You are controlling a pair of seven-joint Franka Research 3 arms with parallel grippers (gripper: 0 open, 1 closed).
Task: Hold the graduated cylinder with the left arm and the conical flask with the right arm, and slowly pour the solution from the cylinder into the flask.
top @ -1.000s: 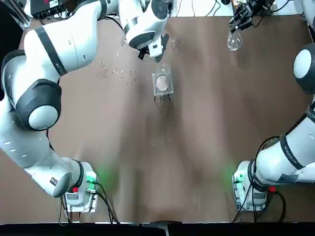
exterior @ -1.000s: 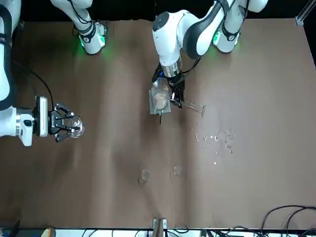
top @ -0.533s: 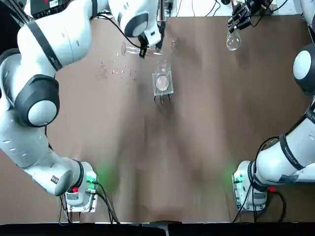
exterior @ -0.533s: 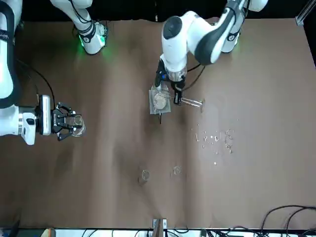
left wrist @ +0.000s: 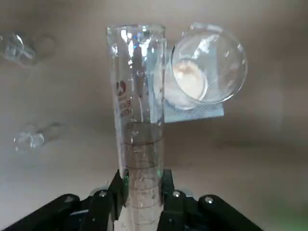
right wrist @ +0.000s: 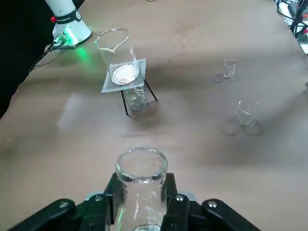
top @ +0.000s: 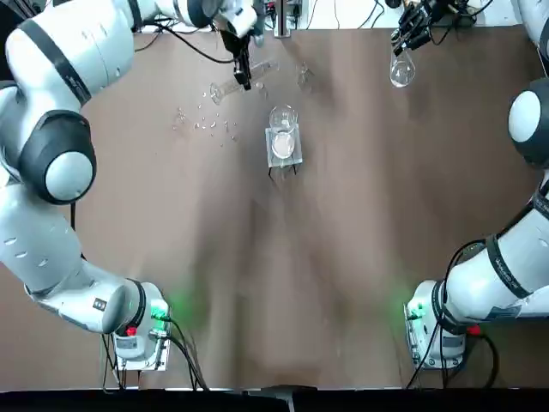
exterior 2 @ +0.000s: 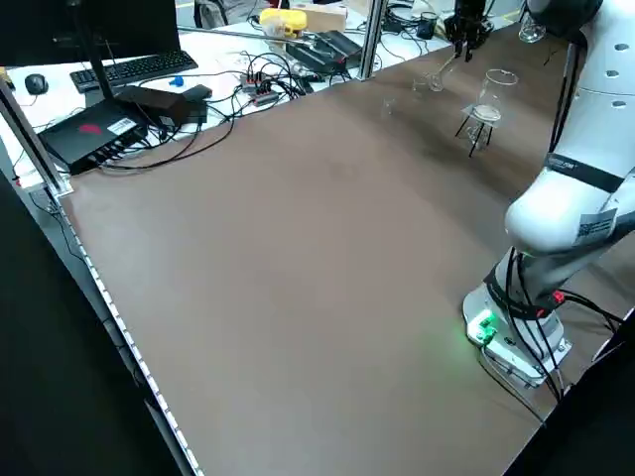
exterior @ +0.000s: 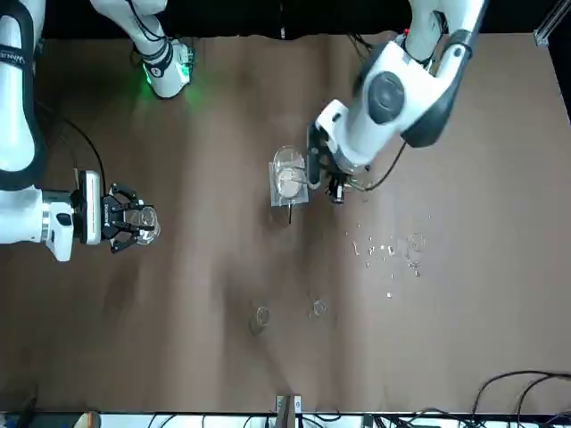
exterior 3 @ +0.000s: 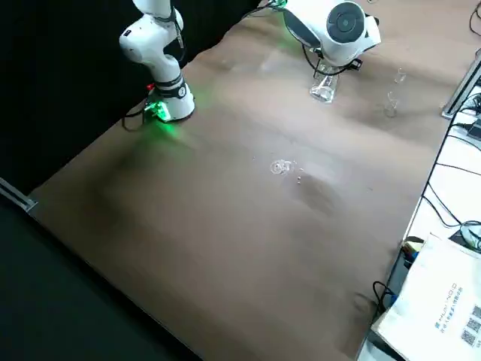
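The graduated cylinder, a slim clear tube with printed marks, has my left gripper shut on its lower part. From overhead the cylinder lies slanted near the table's far edge, with the left gripper on it, just beyond the beaker. The conical flask hangs at the far right, and my right gripper is shut on its neck. Its open mouth shows between the right fingers. From the front the flask is far from the left gripper.
A short clear beaker with white residue stands on a white square stand mid-table, beside the cylinder's mouth in the left wrist view. Tiny glass bits are scattered to its left. Two small glass cups stand near the far edge.
The left arm has turned and risen slightly with the cylinder, still close to the beaker. The right gripper has drifted slightly inward with the flask.
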